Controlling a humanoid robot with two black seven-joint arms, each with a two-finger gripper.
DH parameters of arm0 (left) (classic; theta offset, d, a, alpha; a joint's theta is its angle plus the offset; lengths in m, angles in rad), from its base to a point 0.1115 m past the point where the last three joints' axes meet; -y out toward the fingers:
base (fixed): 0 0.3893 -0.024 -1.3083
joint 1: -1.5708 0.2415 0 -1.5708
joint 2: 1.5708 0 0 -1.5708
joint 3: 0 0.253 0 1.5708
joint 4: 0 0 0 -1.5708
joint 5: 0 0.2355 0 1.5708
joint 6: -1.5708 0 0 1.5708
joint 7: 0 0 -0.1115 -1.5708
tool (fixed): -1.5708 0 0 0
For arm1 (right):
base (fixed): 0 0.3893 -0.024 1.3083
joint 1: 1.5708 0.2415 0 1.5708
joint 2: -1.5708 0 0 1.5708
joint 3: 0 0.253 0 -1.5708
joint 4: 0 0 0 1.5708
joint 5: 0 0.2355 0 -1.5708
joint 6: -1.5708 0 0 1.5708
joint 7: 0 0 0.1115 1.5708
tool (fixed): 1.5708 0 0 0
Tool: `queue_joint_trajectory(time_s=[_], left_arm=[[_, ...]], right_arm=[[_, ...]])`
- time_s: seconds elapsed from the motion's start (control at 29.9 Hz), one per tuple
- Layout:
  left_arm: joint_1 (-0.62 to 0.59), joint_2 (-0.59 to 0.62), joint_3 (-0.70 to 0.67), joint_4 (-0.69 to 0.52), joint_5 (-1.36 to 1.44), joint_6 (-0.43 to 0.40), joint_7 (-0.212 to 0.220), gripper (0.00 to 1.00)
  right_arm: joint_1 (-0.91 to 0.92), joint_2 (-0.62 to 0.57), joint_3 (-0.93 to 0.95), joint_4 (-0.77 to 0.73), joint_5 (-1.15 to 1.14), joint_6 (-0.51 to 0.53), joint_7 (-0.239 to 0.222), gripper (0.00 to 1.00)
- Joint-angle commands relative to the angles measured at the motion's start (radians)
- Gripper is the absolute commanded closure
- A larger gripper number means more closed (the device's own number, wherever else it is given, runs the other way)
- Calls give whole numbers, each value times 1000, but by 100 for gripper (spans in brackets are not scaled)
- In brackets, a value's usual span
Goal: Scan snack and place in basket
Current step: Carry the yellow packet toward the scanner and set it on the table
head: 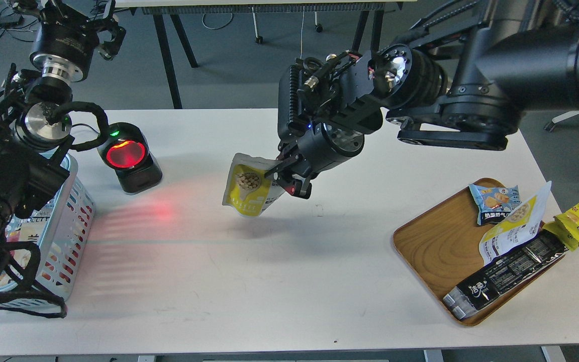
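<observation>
Snack: hung above the bench, mid-width, between scanner and tray, clear of the surface.
Right fingers: closed on the snack's upper right edge, pinching only a corner of the pouch.
Left fingers: raised far left above the basket; open or closed, cannot tell.
Axis: long axis near upright, leaning, top toward upper right, bottom toward the bench.
Facing: printed front with round picture turned toward the head view, not squarely toward the scanner's red window.
Risk, missed scan: likely if the code side stayed angled away from the window; red beam fell on the bench left of the pouch, not on it.
Risk, slip: corner pinch looked thin; a quick swing left could have let the pouch twist or drop.
Risk, collision: scanner and left arm stood near the basket; a low path could have knocked the scanner.
Risk, mix-up: similar pouch lay on the tray, well apart.
</observation>
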Motion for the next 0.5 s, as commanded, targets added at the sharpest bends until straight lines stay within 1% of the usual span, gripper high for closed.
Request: queue_joint_trajectory(time_s=[0.0, 0.2, 0.47], left_arm=[[2, -1, 0, 0, 2, 0, 0, 0], [-4, 3, 0, 0, 0, 0, -1, 0], [-3, -1, 0, 0, 0, 0, -3, 0]], right_arm=[[-35, 9, 0, -31, 5, 0, 0, 100], [-73, 9, -3, -85, 29, 0, 0, 100], [-101, 9, -8, -91, 29, 0, 0, 100]])
